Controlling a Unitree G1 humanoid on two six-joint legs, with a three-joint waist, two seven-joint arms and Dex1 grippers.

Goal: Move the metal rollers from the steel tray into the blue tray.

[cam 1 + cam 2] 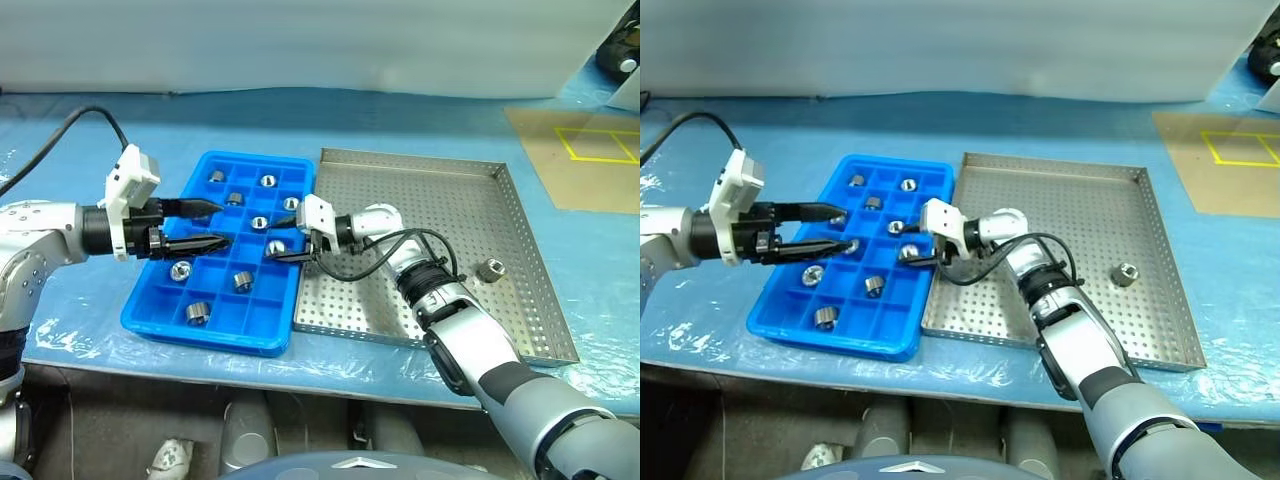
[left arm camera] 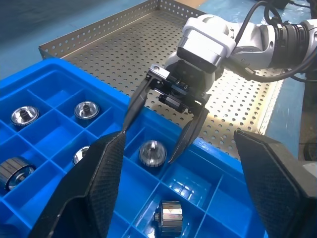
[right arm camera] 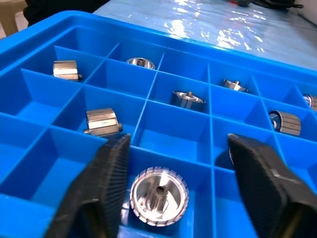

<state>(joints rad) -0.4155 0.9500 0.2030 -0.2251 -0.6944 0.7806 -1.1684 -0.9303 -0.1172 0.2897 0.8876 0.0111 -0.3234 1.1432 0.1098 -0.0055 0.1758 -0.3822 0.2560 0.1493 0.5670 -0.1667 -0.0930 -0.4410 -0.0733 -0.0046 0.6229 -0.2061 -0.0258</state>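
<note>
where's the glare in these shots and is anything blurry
Right wrist view: bright glare on the plastic sheet beyond the blue tray; the near fingers look soft. Left wrist view: a bright patch on the steel tray by the right gripper, whose jaws stand open over a roller. Left eye view: sheen on the sheet along the table's front edge.

A blue plastic sheet (image 1: pixel 420 120) covers the counter. A tan board (image 1: pixel 585 160) with yellow tape outlines (image 1: pixel 600 146) lies on it at the far right.
</note>
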